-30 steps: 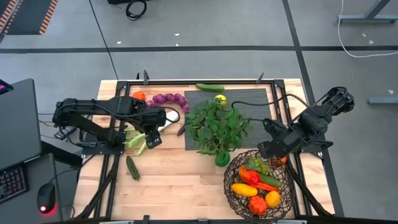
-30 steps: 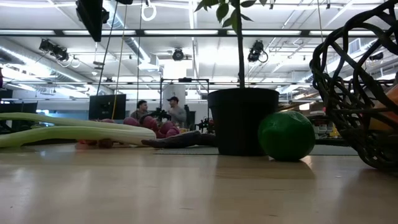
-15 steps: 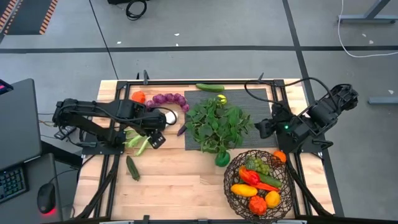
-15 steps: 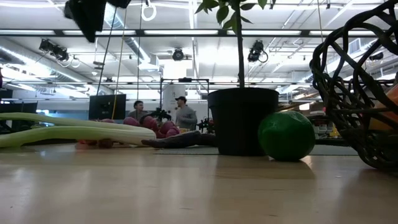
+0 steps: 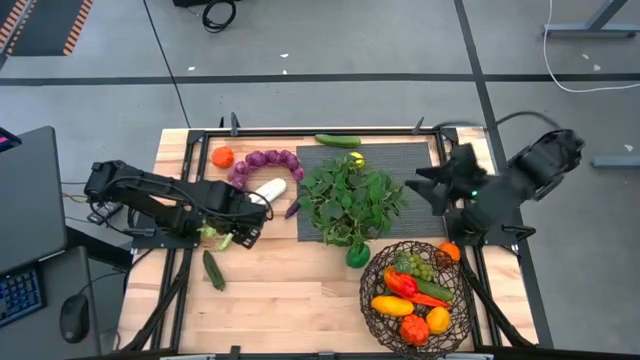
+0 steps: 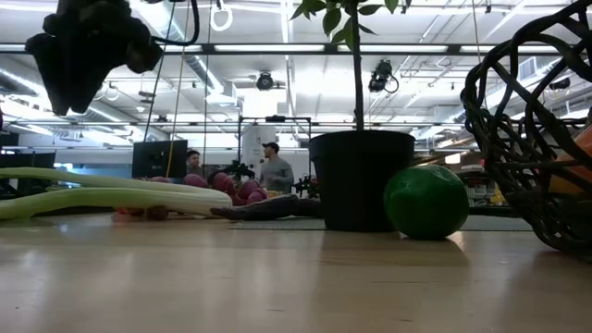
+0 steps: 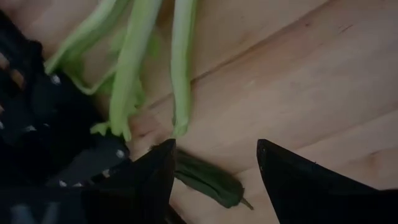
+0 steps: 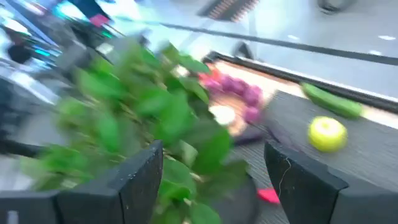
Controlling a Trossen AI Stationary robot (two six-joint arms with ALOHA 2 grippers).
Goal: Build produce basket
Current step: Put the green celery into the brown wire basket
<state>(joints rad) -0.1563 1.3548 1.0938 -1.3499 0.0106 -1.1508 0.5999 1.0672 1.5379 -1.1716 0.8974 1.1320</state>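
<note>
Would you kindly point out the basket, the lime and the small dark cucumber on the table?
basket (image 5: pixel 367 285): high view, on its left wire rim.
lime (image 5: pixel 356 255): high view, middle of the fruit.
small dark cucumber (image 5: pixel 213 270): high view, middle of its length.

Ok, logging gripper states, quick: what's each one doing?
Left gripper: open, empty, over the small cucumber.
Right gripper: open, empty, facing the potted plant.

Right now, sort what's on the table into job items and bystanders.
Job items: woven dark wire basket; long green leek; small dark green cucumber; purple onion string; round green lime.
Bystanders: leafy green potted plant; black ribbed mat.
</note>
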